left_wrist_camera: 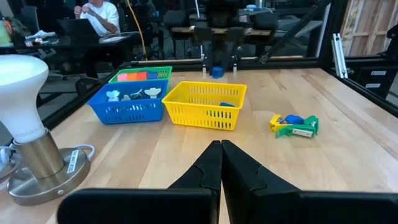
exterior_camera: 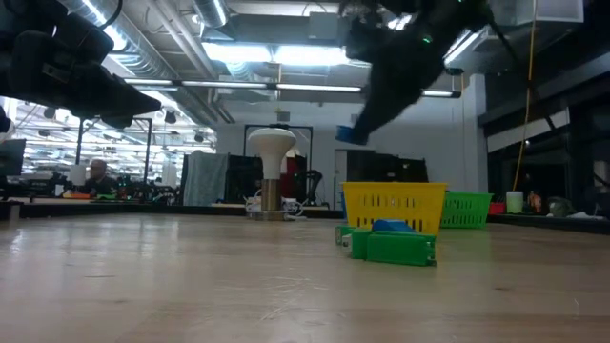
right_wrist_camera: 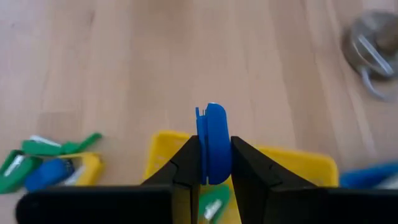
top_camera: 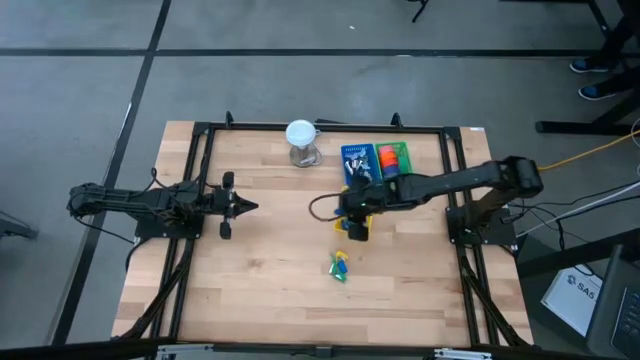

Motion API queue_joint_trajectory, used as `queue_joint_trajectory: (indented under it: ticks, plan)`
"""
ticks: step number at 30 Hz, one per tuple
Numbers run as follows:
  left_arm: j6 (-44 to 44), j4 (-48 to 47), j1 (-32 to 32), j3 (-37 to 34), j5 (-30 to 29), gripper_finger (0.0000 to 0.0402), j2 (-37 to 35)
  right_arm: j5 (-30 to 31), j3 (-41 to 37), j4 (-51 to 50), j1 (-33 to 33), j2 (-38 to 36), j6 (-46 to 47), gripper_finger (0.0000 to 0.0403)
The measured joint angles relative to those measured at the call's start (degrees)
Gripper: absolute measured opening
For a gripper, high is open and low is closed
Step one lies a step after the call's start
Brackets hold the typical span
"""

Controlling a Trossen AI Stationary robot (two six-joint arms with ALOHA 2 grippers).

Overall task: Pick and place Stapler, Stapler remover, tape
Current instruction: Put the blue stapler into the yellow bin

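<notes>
Behind your table (top_camera: 280,290) you have an open workshop with ceiling strip lights, and a person sits at a desk beyond the far edge in the left wrist view. On the wood stand three baskets in a row: a yellow basket (left_wrist_camera: 205,104) with a blue piece and a green one inside, a blue basket (left_wrist_camera: 129,104) next to it holding pale grey claws, and a green basket (left_wrist_camera: 142,75) behind that one holding tape (left_wrist_camera: 138,76) in orange and red. Your right gripper (right_wrist_camera: 210,163) hangs over the yellow basket, its fingers pinched on a flat blue stapler (right_wrist_camera: 212,143) that stands on edge between them, clear of the basket below. A small heap of staplers (top_camera: 340,266) in green, blue and yellow lies on the bare wood, apart from the baskets, nearer the front edge. Your left gripper (left_wrist_camera: 221,163) waits at the table's left side with its fingers pressed together, holding nothing. A white lamp (top_camera: 301,141) on a metal base stands near the back rail, just beside the blue basket.
</notes>
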Motion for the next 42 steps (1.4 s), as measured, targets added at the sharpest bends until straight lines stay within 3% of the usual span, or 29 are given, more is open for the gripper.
queue_joint_trajectory:
  ticks: [6,12,42]
  plan:
    - [0.00,-0.01,0.02,0.00,0.00,0.0001,0.00,0.29,-7.73,4.37,-2.96,-3.38,5.49,0.0068]
    - [0.00,-0.01,0.01,0.00,0.00,0.0001,0.00,0.15,-10.75,9.20,-3.67,-2.76,6.79,0.0069]
    - [0.00,0.01,0.00,0.00,0.02,0.0001,0.00,0.07,-10.98,13.99,0.53,2.11,9.60,0.0069]
